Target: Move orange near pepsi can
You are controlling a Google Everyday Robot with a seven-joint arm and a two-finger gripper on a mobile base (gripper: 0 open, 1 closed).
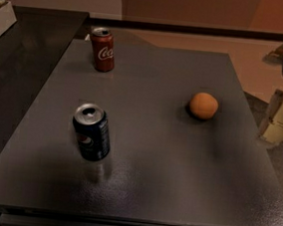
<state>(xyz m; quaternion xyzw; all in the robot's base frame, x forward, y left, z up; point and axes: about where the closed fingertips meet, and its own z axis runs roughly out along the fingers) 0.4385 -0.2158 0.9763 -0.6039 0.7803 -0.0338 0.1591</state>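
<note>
Tabletop (164, 187) fills the lower frame, its front edge nearest, with wide open room across the lower right. Pepsi can (91, 132) stands upright at lower left, in from both edges. Orange (204, 105) sits right of centre, well apart from it and nearer the right edge. Gripper (281, 118) hangs at the right of the frame, off the table, apart from the orange; how open it is I cannot tell. Coke can (102, 49) stands upright at upper left by the far edge. Both cans' contents are hidden.
</note>
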